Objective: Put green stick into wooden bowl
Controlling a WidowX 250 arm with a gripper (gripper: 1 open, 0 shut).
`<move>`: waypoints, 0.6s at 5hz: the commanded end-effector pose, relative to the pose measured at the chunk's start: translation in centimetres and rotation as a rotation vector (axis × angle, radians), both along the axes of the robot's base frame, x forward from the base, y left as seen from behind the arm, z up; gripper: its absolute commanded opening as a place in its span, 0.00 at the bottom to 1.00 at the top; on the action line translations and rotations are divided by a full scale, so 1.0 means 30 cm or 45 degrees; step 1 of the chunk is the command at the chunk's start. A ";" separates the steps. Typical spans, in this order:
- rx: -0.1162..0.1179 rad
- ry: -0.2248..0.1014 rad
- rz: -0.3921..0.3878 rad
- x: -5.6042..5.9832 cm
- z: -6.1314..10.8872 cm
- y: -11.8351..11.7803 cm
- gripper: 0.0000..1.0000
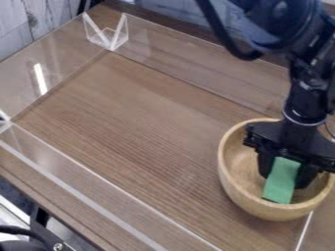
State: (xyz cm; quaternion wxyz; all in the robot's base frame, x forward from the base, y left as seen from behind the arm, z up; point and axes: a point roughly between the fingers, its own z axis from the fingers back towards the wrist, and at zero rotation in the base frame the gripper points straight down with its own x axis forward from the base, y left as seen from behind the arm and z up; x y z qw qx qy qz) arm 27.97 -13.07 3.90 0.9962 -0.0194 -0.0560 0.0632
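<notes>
The small flat bright green rectangular stick (283, 180) is standing on end inside the round light tan wooden bowl (236, 176), its lower end down near the bowl's floor; whether it is touching the wood there I cannot tell. I am clamping its upper part between the 2 black fingers of my gripper (291, 164), jaws closed tight on it, with my hand pointing straight down into the bowl's hollow. The bowl is sitting at the near right corner of the brown wood-grain table (131, 118), close to the right edge. A low clear plastic wall (53, 69) is running along the table's left and far edges, with a small clear plastic stand (105, 32) at the far left corner.
</notes>
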 end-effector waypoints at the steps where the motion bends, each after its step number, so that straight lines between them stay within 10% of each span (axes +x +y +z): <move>1: -0.019 -0.059 -0.051 0.016 0.070 -0.057 0.00; 2: -0.024 -0.054 -0.007 0.033 0.074 -0.012 1.00; 3: -0.031 -0.054 -0.007 0.031 0.066 -0.008 1.00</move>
